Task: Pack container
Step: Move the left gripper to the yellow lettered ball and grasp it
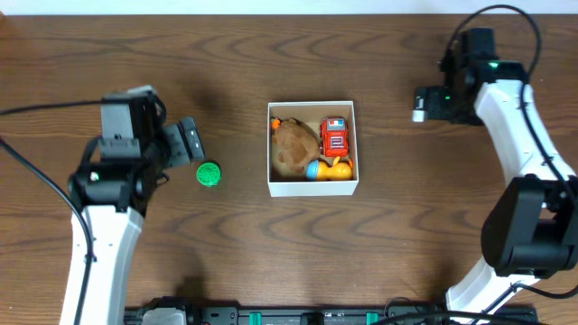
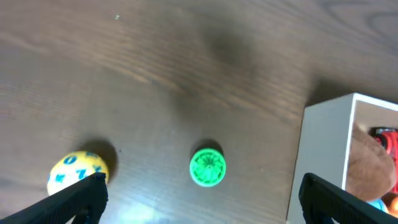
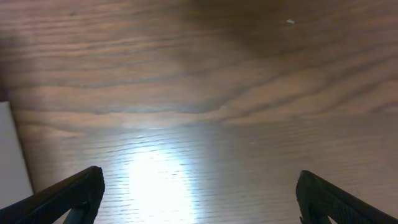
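Note:
The container (image 1: 312, 188) is a small white box in the middle of the table. It holds a brown plush toy (image 1: 293, 147), a red toy car (image 1: 334, 136) and an orange-and-blue toy (image 1: 327, 169). A green round toy (image 1: 209, 173) lies on the table left of the box. My left gripper (image 1: 187, 143) is open and empty above it. In the left wrist view (image 2: 202, 191) the green toy (image 2: 208, 167) lies between the fingers, a yellow ball with blue marks (image 2: 76, 170) is by the left finger, and the container wall (image 2: 326, 162) is at the right. My right gripper (image 1: 421, 103) is open and empty, right of the box.
The right wrist view (image 3: 199, 183) shows bare wooden table with a bright glare patch, and a white sliver of the container (image 3: 11, 155) at the left edge. Cables run along both arms.

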